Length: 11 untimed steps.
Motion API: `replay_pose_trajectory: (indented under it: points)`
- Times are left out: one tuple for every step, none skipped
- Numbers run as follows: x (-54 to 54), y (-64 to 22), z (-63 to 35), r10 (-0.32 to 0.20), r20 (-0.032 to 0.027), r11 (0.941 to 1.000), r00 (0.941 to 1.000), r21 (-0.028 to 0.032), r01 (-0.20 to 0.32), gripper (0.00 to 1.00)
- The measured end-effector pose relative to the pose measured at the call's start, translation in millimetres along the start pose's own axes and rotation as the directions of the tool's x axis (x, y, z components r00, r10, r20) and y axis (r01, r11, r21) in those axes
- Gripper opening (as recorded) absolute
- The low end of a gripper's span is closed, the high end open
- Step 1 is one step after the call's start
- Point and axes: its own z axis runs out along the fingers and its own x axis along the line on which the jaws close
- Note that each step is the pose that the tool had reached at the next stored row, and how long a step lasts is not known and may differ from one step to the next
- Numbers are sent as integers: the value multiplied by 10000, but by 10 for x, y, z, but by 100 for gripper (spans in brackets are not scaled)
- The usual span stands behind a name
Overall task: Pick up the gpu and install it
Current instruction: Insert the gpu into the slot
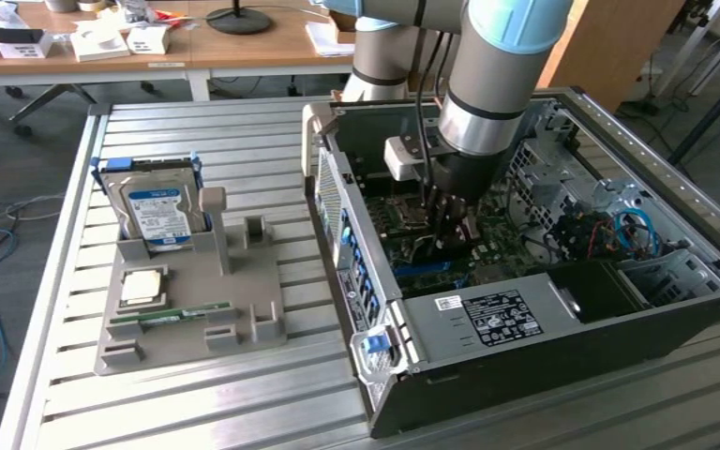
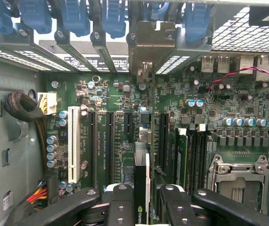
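Observation:
My gripper (image 2: 143, 194) reaches down into the open computer case (image 1: 660, 309) and is shut on the gpu (image 2: 142, 176). The gpu is a thin dark card seen edge-on between my two black fingers (image 2: 122, 202). Its greyish metal end bracket (image 2: 146, 44) stands at the case's rear slot openings. The card hangs upright over the green motherboard (image 2: 106, 94), in line with the black expansion slots (image 2: 110, 141). I cannot tell whether its edge touches a slot. In the exterior view the gripper (image 1: 450, 214) is low inside the case, above the motherboard (image 1: 460, 255).
A grey parts holder (image 1: 254, 319) on the slatted table carries a silver hard drive with a blue label (image 1: 160, 211), a processor chip (image 1: 143, 286) and a green memory stick (image 1: 185, 314). The power supply (image 1: 486, 319) and cables (image 1: 629, 230) crowd the case.

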Motion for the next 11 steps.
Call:
replay_pose_trajectory:
  points:
    - [0,0,0,-1,1,10000,10000,8,1,26]
    - [0,0,1,-1,2,10000,10000,15,1,26]
    - [-1,0,1,-1,3,10000,10000,28,1,26]
    - [0,0,1,-1,2,10000,10000,43,1,26]
    - [0,1,0,0,1,10000,10000,64,0,26]
    - [0,0,1,-1,2,10000,10000,85,1,26]
    - [0,0,1,-2,2,10000,10000,94,2,26]
    - [0,0,0,-3,2,10000,10000,94,3,26]
    - [0,0,0,-3,1,10000,10000,95,3,26]
    - [0,0,0,-2,0,10000,10000,95,2,26]
    - [0,1,0,6,1,10000,10000,99,-6,26]
